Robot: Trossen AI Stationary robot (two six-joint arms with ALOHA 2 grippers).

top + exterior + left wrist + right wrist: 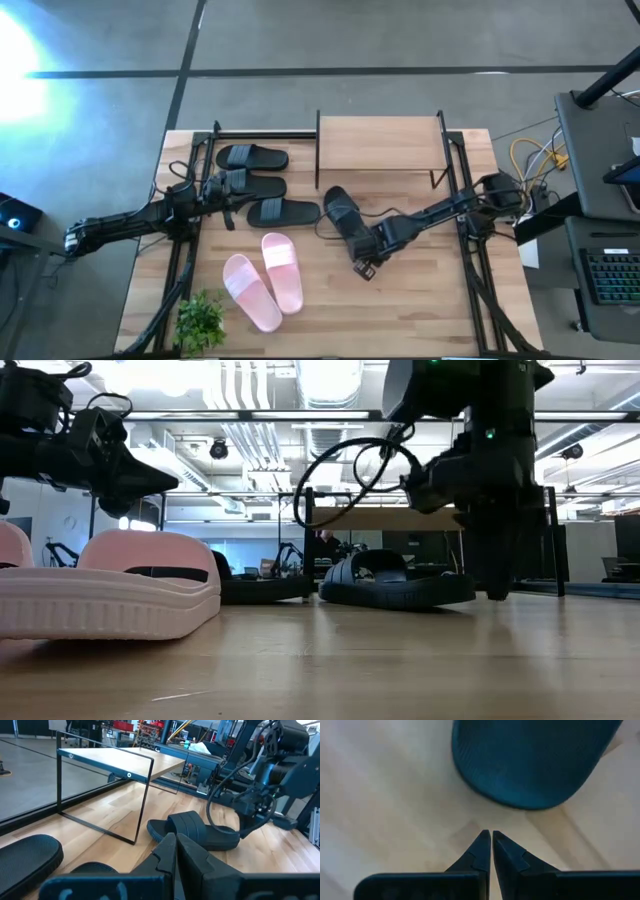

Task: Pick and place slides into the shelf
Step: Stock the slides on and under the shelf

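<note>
Three black slides [252,157] [255,184] [283,211] lie sole-down in a row on the table's far left. A fourth black slide [343,212] lies in front of the shelf [380,145] and also shows in the low view [395,582]. Two pale pink slides [283,270] [250,290] lie sole-down nearer the front. My right gripper [487,836] is shut, points down, and stands close over the table just beside the near end of the fourth black slide [535,765]. My left gripper [172,840] is shut and empty, raised above the row of black slides [110,460].
A small green plant [200,322] stands at the table's near left corner. The shelf's thin black frame [142,800] stands on the far part of the table, with open space under its plank. Bare wood lies to the right of the pink slides.
</note>
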